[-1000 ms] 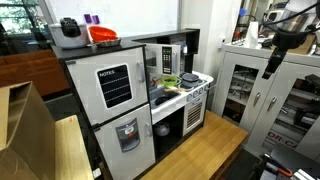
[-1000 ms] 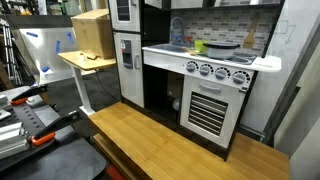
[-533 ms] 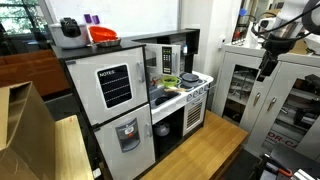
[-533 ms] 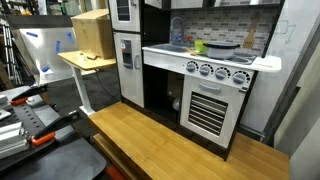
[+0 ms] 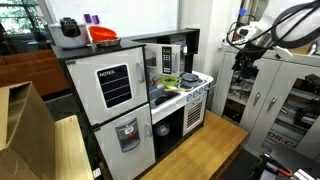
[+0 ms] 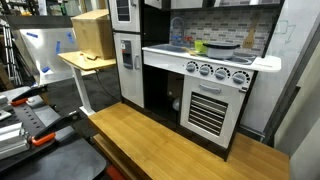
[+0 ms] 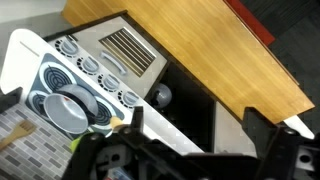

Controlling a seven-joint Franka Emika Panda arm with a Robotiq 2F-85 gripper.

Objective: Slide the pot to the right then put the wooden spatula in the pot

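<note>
The small silvery-grey pot (image 7: pixel 68 108) sits on a burner of the toy stove (image 7: pixel 60 75). It also shows in both exterior views (image 5: pixel 189 77) (image 6: pixel 224 46). A wooden spatula (image 6: pixel 248 40) stands at the back of the stove by the tiled wall; in the wrist view its wooden head and part of its handle show. My gripper (image 7: pixel 200 135) is open and empty, its two dark fingers wide apart. It hangs high in the air, well off to the side of the stove, as an exterior view (image 5: pixel 243 62) shows.
A green item (image 6: pixel 200 46) lies next to the pot. A toy microwave (image 5: pixel 163 58) and a fridge (image 5: pixel 112 105) stand beside the stove. A wooden surface (image 7: pixel 215 50) lies in front of the oven. A grey cabinet (image 5: pixel 262 90) stands under the arm.
The arm has swung across from the frame's edge toward the toy kitchen and lowered a little. The pot, spatula and other items have not moved.
</note>
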